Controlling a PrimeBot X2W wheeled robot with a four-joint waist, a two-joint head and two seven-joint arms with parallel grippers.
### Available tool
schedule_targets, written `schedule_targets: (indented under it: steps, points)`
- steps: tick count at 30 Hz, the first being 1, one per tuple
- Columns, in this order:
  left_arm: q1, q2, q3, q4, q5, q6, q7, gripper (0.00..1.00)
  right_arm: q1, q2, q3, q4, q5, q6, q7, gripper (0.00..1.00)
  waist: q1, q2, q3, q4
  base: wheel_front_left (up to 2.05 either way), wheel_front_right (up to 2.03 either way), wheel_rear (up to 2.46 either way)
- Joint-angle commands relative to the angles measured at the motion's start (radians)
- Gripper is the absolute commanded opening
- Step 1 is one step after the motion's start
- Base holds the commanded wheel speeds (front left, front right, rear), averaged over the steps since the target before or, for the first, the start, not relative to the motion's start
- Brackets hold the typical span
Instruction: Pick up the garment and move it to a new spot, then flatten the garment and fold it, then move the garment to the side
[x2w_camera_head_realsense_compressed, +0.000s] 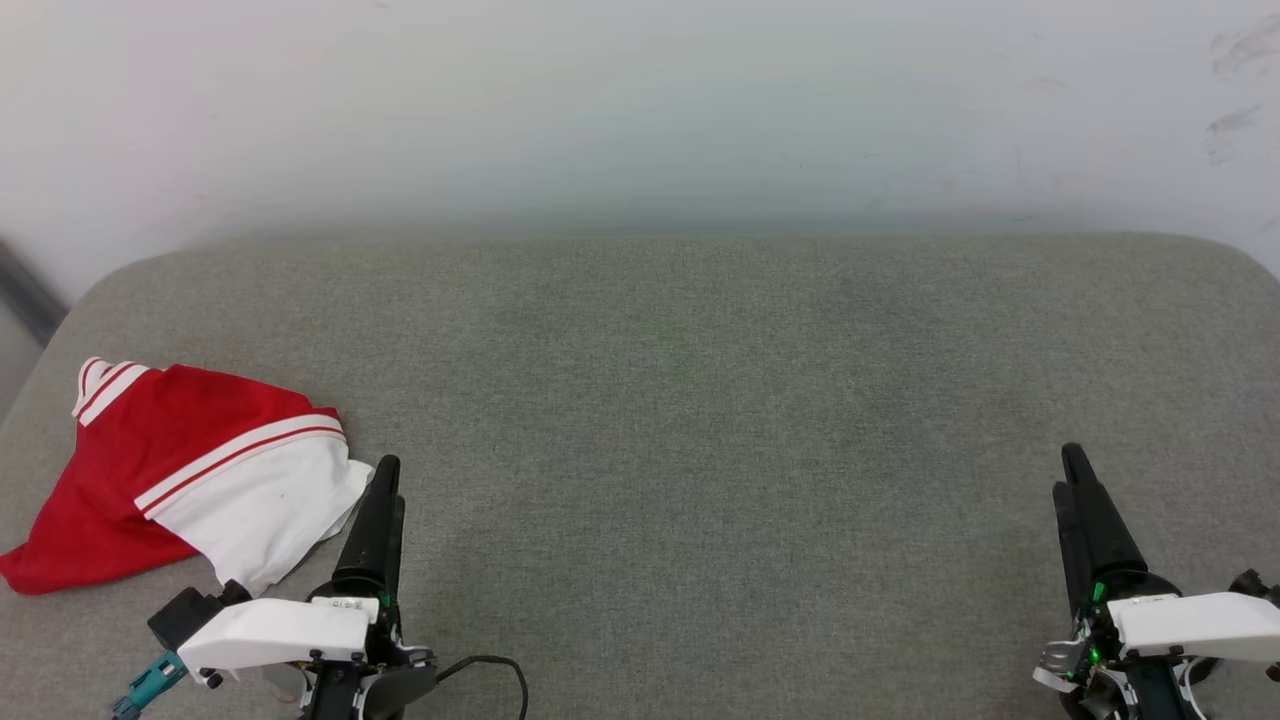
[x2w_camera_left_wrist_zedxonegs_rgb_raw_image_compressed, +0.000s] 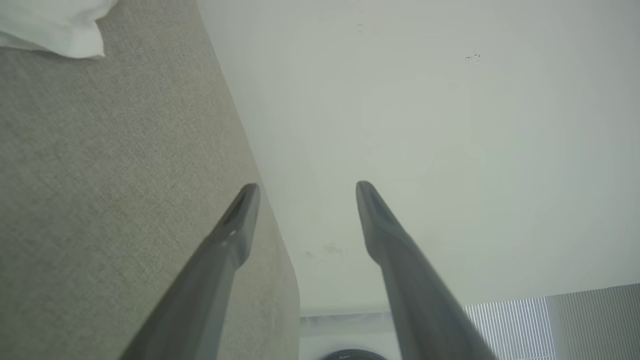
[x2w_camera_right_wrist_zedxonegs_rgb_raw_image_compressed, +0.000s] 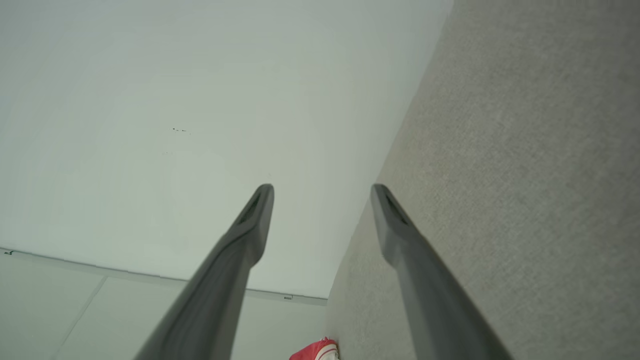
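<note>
The garment (x2w_camera_head_realsense_compressed: 180, 470), a bright red shirt with white panels and thin red-and-white stripes, lies crumpled at the left edge of the grey padded surface (x2w_camera_head_realsense_compressed: 700, 400). A white corner of the garment (x2w_camera_left_wrist_zedxonegs_rgb_raw_image_compressed: 55, 25) appears at the top left of the left wrist view, and a small red bit of the garment (x2w_camera_right_wrist_zedxonegs_rgb_raw_image_compressed: 315, 351) sits at the bottom of the right wrist view. My left gripper (x2w_camera_head_realsense_compressed: 385, 475) stands just right of the cloth, open and empty, its fingers (x2w_camera_left_wrist_zedxonegs_rgb_raw_image_compressed: 240, 220) well apart. At the lower right my right gripper (x2w_camera_head_realsense_compressed: 1070, 470) is open too, far from the shirt.
A pale wall (x2w_camera_head_realsense_compressed: 640, 110) rises straight behind the surface's far edge. A black cable (x2w_camera_head_realsense_compressed: 490, 665) loops on the surface beside my left wrist. The surface's rounded left corner (x2w_camera_head_realsense_compressed: 90, 300) drops off near the garment.
</note>
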Motion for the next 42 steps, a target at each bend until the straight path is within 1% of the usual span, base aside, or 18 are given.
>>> schedule_targets:
  steps: [1,10,19,29,35,42]
  points:
    - [-0.025,0.005,-0.008,-0.023,0.032,0.000,-0.012,1.00,-0.007,-0.001,0.006,-0.028,-0.041,0.000,-0.010,1.00,0.0000,-0.0001,0.000,0.000,0.00,0.00,0.00]
    - [-0.028,0.002,-0.019,-0.030,0.203,0.000,-0.048,1.00,0.003,-0.003,0.028,-0.064,-0.232,0.000,-0.046,1.00,0.0000,-0.0001,-0.001,0.000,0.00,0.00,0.00]
    - [-0.032,0.001,-0.026,-0.029,0.398,0.000,-0.081,1.00,0.006,-0.009,0.036,-0.073,-0.438,0.000,-0.079,1.00,0.0000,-0.0001,-0.002,-0.001,0.00,0.00,0.00]
    - [-0.036,0.001,-0.043,-0.022,0.591,0.010,-0.114,1.00,0.006,-0.008,0.039,-0.077,-0.660,0.000,-0.079,1.00,0.0000,-0.0001,-0.002,0.000,0.00,0.00,0.00]
    - [-0.038,0.001,-0.053,-0.018,0.690,0.022,-0.132,1.00,0.011,-0.005,0.036,-0.081,-0.754,0.000,-0.077,1.00,0.0000,-0.0001,-0.003,0.003,0.00,0.00,0.00]
    - [-0.038,0.001,-0.065,-0.010,0.804,0.026,-0.152,1.00,0.021,-0.002,0.024,-0.087,-0.877,0.000,-0.073,1.00,0.0000,-0.0001,-0.005,0.006,0.00,0.00,0.00]
